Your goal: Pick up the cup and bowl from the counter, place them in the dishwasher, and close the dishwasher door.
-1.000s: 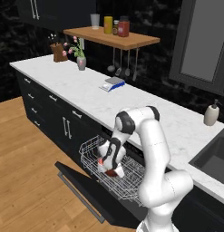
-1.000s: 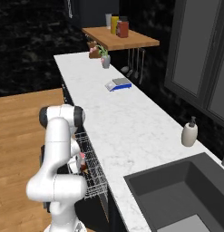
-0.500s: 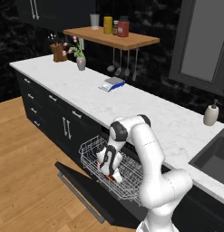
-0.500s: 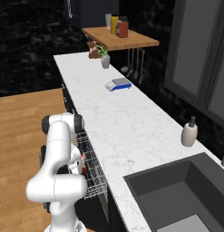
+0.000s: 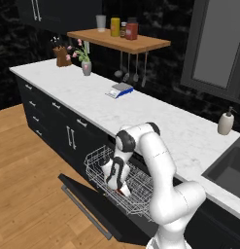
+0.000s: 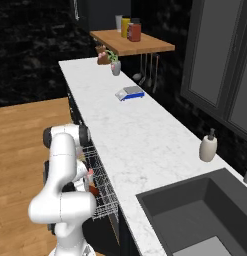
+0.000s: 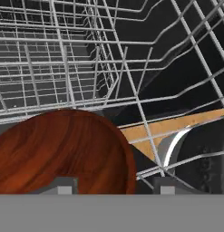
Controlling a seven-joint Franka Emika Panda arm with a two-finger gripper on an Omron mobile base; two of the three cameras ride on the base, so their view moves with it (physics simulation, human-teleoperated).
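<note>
Since the earlier pictures the arm has bent further down over the pulled-out rack [image 5: 99, 168] of the dishwasher [image 5: 136, 204], so that its elbow now sits lower and the tool [image 5: 122, 190] reaches down among the white wires near the rack floor, where a second ago it hung higher above the basket. In the hand view the two dark fingertips [image 7: 64, 189] stand well apart at the bottom edge, one on each side of the rim of the bowl [image 7: 63, 152], and they look parted, though their tips are cut off there and whether they touch the bowl cannot be told. The bowl, dark reddish-brown with a wood-like grain, lies inside the rack right under the hand, with wire grid behind it and to its right; in the left base view a small red-brown spot [image 5: 124, 191] shows at the tool's tip, and in the right base view the same spot [image 6: 93, 190] sits low in the rack beside the arm. At the right of the hand view a curved white edge with a grey inner side [image 7: 170, 152] shows through the wires; what it belongs to cannot be told. The dishwasher door [image 5: 87, 204] lies dropped open below the rack, unchanged from before. The white marble desk [image 5: 155, 121] and the soap bottle [image 5: 225, 121] on it are where they were.
</note>
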